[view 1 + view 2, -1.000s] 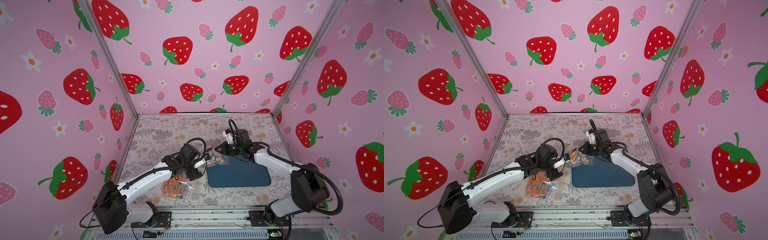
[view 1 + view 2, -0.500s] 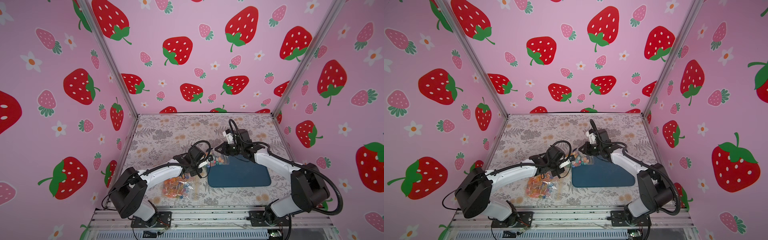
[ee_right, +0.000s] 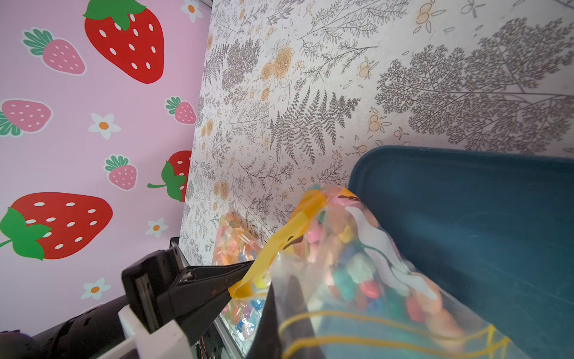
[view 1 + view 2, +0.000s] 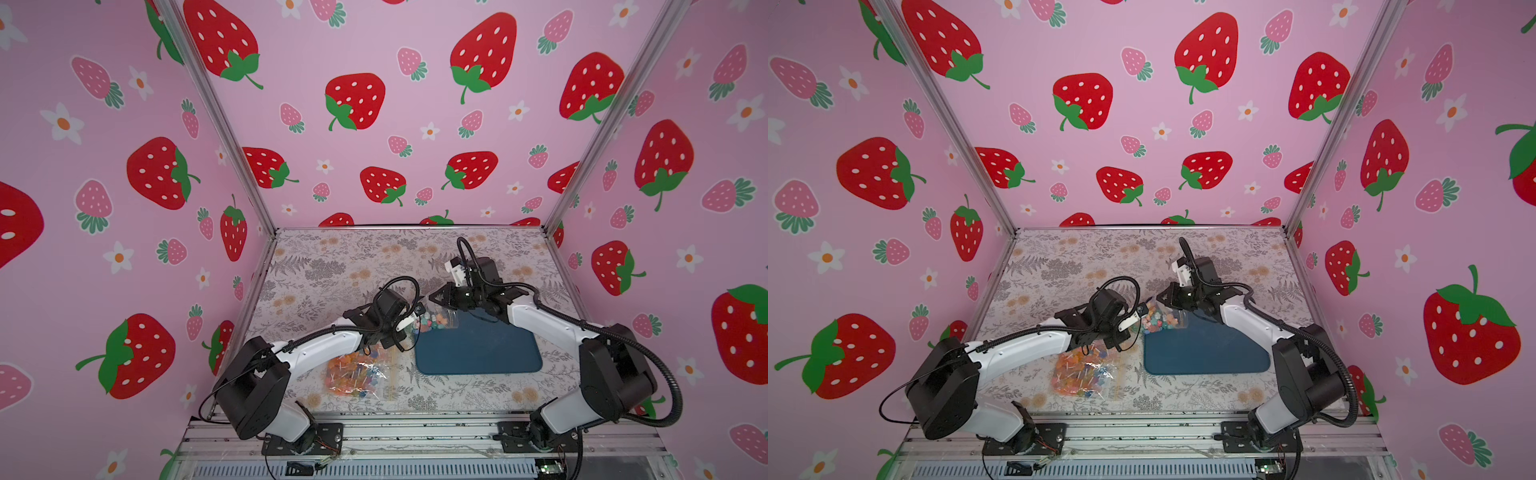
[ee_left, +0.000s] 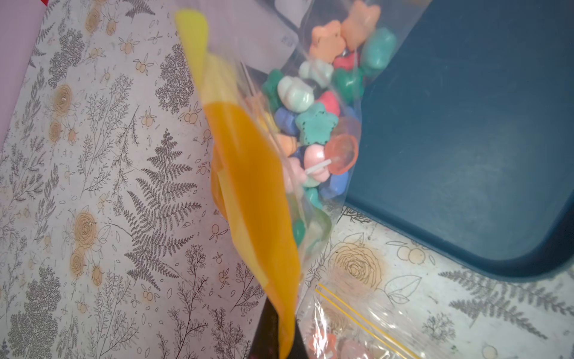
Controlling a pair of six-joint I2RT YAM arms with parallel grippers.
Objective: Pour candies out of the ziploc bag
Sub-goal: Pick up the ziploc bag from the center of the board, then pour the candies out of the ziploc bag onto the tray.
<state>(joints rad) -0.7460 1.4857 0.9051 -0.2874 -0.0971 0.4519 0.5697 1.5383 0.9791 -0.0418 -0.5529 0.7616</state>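
Observation:
A clear ziploc bag [image 4: 434,321] [image 4: 1159,321] of multicoloured star-shaped candies [image 5: 315,124] hangs over the far-left corner of the blue tray [image 4: 478,353] [image 4: 1204,353]. My left gripper [image 4: 417,311] [image 5: 281,338] is shut on the bag's yellow tab [image 5: 248,174] [image 3: 298,223]. My right gripper [image 4: 435,297] [image 3: 289,298] is shut on the bag's edge by the yellow zip lines. One orange lollipop [image 5: 341,154] presses against the bag's wall. The candies are all inside the bag.
A second clear bag [image 4: 357,374] [image 4: 1084,374] [image 3: 236,236] of orange lollipops and coloured sweets lies on the floral table, left of the tray and under my left forearm. Pink strawberry walls close in three sides. A metal rail [image 4: 415,432] runs along the front.
My left gripper has reached right to the hanging bag and shut on its yellow tab. The right arm and the bag have stayed where they were.

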